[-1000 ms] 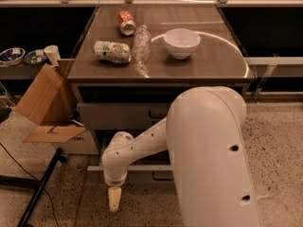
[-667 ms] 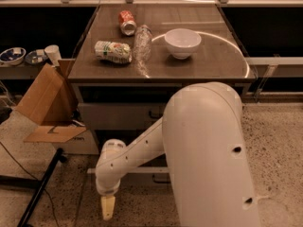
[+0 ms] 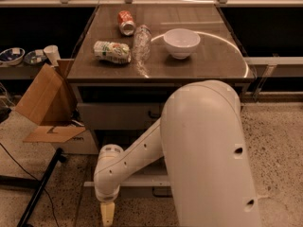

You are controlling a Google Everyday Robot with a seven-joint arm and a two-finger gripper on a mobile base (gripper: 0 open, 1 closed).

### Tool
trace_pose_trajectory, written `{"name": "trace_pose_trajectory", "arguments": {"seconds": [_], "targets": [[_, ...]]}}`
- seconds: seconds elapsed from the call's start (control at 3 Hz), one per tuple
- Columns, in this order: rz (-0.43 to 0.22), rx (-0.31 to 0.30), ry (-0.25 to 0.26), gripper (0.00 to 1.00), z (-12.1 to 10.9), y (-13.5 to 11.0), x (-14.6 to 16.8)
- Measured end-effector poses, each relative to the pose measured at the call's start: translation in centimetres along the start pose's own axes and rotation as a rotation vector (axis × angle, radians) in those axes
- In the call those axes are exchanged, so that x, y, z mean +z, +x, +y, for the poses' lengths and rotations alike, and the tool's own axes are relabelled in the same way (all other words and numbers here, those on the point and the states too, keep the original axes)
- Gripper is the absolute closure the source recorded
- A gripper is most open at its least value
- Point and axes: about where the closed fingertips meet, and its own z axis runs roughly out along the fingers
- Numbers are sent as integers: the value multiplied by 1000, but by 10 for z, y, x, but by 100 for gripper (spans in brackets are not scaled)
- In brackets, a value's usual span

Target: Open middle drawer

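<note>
The grey cabinet stands under the table, with the top drawer front (image 3: 118,116) just below the tabletop. The middle drawer (image 3: 124,142) beneath it is pulled open, showing its dark inside; my white arm (image 3: 203,150) covers part of it. Lower down a pale horizontal edge (image 3: 130,182) crosses the cabinet with a dark bar handle (image 3: 161,193) under it. My gripper (image 3: 107,214) hangs low at the bottom of the view, pointing down at the floor, in front of and below the drawers, pulling the middle one open.
On the table (image 3: 213,65) lie a white bowl (image 3: 181,41), a clear bottle (image 3: 141,42), a red can (image 3: 126,22) and a green-white can (image 3: 112,51). A cardboard box (image 3: 45,103) sits at the left, with a black stand leg (image 3: 38,193) on the floor.
The gripper and forearm have moved a little toward me, at about the same height, in front of the cabinet. The middle drawer has slid further out; the table objects have not moved.
</note>
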Motion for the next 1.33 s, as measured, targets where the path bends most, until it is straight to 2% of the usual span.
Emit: {"name": "trace_pose_trajectory", "arguments": {"seconds": [0.33,0.67,1.0,1.33], "targets": [[78,-36,12,0,45,4,-19],[148,29,36,0,81,20,-42],[183,175,84,0,97,39,-65],[202,281,138,0,98,55,-88]]}}
